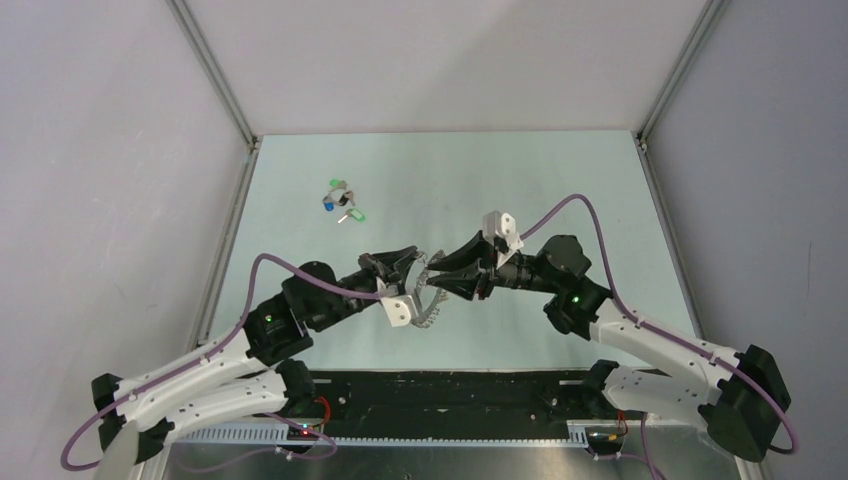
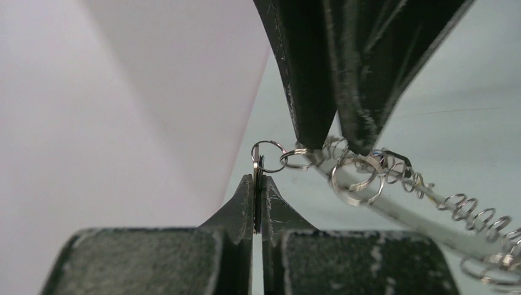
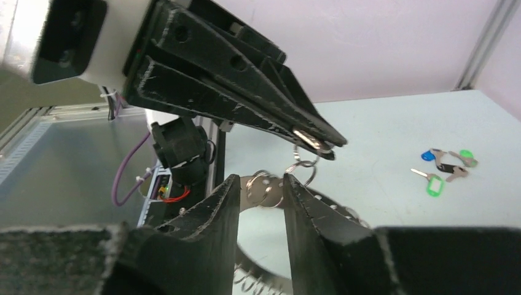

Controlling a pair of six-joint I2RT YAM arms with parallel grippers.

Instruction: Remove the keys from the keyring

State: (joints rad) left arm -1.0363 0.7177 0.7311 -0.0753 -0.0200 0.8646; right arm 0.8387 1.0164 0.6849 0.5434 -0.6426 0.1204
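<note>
Above the table [image 1: 560, 190], both arms angled inward, left claw [image 2: 258, 178] clamped on a key [image 3: 305, 139], right claw [image 3: 263, 179] parted at keyring [image 2: 405, 212]

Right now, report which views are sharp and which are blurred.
Top external view: even light, sharp throughout, the loose keys tiny. Left wrist view: the keyring loops crisp, near jaws soft, wall washed out. Right wrist view: near jaws blurred, loose keys clear.

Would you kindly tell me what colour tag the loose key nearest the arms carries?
Its tag is bright green, clearest in the right wrist view.
</note>
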